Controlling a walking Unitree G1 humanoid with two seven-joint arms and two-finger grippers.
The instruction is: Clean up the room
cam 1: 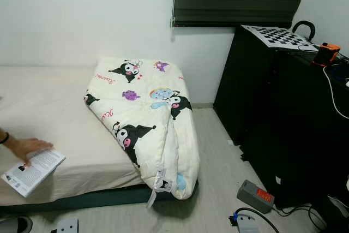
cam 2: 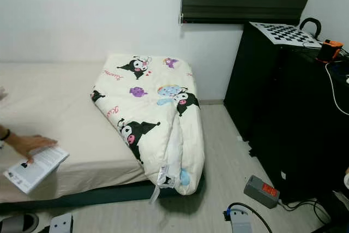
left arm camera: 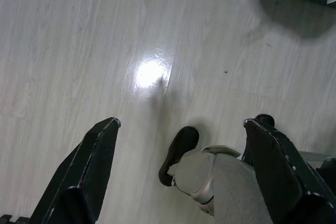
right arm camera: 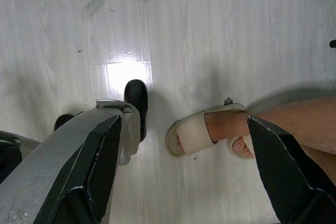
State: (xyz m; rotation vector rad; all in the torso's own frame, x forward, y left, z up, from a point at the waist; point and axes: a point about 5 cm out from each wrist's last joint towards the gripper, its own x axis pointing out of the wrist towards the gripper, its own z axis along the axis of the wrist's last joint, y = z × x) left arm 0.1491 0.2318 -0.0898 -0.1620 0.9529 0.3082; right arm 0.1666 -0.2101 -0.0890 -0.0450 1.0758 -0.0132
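both claws point(left arm camera: 181, 129) point(right arm camera: 184, 129) spread apart over floor, folded quilt point(cam 1: 146, 115) lengthwise down bed, overhanging foot

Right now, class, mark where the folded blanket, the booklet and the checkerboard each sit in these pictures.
folded blanket point(cam 1: 144, 115), left eye view, middle of its printed top.
booklet point(cam 1: 34, 172), left eye view, middle of its cover.
checkerboard point(cam 1: 278, 36), left eye view, centre of the squared pattern.
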